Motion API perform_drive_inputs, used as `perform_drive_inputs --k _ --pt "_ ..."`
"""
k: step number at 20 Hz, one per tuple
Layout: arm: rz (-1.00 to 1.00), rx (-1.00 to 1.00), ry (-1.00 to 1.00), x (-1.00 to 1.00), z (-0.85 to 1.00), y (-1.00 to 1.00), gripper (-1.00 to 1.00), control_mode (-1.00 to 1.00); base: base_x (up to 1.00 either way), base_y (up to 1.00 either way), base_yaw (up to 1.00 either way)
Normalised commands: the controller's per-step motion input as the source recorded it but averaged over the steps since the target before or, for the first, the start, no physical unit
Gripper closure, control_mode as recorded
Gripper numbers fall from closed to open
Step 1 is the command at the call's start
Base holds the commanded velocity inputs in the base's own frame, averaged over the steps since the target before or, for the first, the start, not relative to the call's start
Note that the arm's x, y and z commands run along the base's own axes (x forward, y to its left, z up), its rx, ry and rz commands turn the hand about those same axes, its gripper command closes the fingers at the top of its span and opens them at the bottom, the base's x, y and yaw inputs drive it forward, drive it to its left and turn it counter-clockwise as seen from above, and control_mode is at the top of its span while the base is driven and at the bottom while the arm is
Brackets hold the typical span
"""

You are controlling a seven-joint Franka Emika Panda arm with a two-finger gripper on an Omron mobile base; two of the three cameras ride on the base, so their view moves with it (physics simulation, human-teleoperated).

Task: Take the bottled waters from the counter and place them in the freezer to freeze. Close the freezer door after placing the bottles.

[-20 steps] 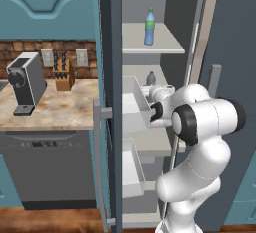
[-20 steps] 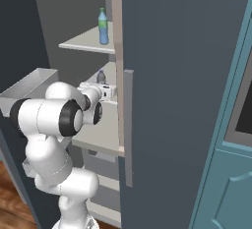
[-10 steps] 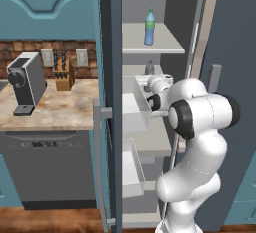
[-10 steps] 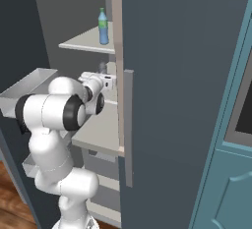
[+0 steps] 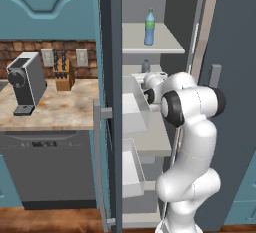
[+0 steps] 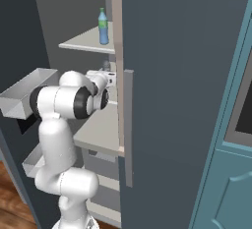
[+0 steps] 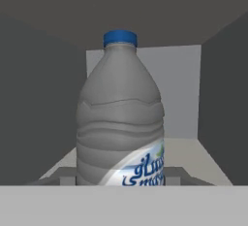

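- The grey bottle [image 7: 121, 118] stands upright right in front of the claw, long axis vertical, blue cap [image 7: 120, 38] at the top of the hand view and label at the bottom edge.
- It sits dead ahead and central, so close that it fills the gap between the claw's tips, which show on either side of it at the bottom of the view. The claw reads as narrowed onto the grey bottle's body and holding it.
- From the left base view the claw [image 5: 149, 83] is reached into the freezer [image 5: 165, 7] at the middle shelf [image 5: 159, 136], with the bottle's top [image 5: 145, 66] rising just above the wrist.
- From the right base view the same wrist [image 6: 105, 78] is inside the opening, above the middle shelf [image 6: 101, 129] and below the upper shelf [image 6: 88, 41].
- The green-topped bottle [image 5: 149, 26] already stands upright on the upper shelf, well above the claw; it needs nothing more.
- Behind the held bottle the hand view shows the pale back wall and a shelf floor running away beneath it. Whether the base touches that floor cannot be told.
- What the next move turns on: the shelf lies straight below the bottle's long axis, so a short drop, a release, and a straight pull back look right.
- The freezer door [image 5: 111, 102] stands open at the arm's left, its bar handle [image 5: 98, 162] near the tabletop [image 5: 50, 109]; closing it is not yet done.
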Motion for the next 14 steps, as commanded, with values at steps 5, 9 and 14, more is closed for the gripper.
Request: perform_drive_inputs --k 5,9,14 --pt "0.0 -0.04 -0.12 0.55 -0.62 0.0 1.0 -1.0 0.0 0.0 0.0" --pt "0.0 -0.03 -0.08 0.26 -0.65 -0.01 1.0 -1.0 0.0 0.0 0.0" --pt "0.0 0.0 -0.04 0.11 -0.54 0.0 1.0 -1.0 0.0 0.0 0.0"
